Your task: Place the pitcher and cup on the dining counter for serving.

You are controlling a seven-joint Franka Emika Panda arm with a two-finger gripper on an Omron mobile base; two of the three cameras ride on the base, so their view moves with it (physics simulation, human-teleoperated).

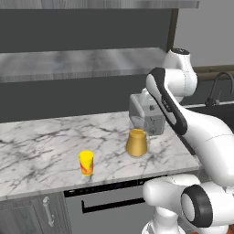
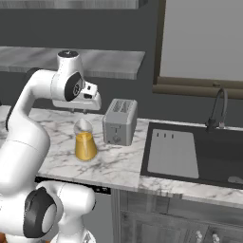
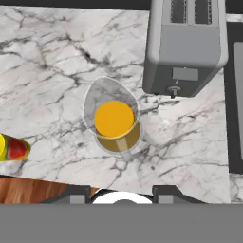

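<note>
The pitcher (image 1: 136, 141) (image 2: 85, 144) (image 3: 114, 121), clear glass with amber liquid, stands upright on the wall-backed marble worktop (image 1: 41, 141), just in front of the toaster. My gripper (image 2: 81, 111) (image 3: 122, 193) hangs straight above its neck, pointing down, not touching it. The jaws are open, with nothing between them. The yellow cup (image 1: 86, 162) (image 3: 12, 148) with a red mark stands near the worktop's front edge, well to the left of the pitcher. The dining counter is out of view.
A grey toaster (image 1: 148, 112) (image 2: 120, 122) (image 3: 185, 47) stands close behind the pitcher. To the right lie a dark sink (image 2: 199, 152) and its faucet (image 2: 216, 109). A grey wood-grained shelf (image 1: 68, 64) runs above the worktop. Bare marble stretches left of the pitcher.
</note>
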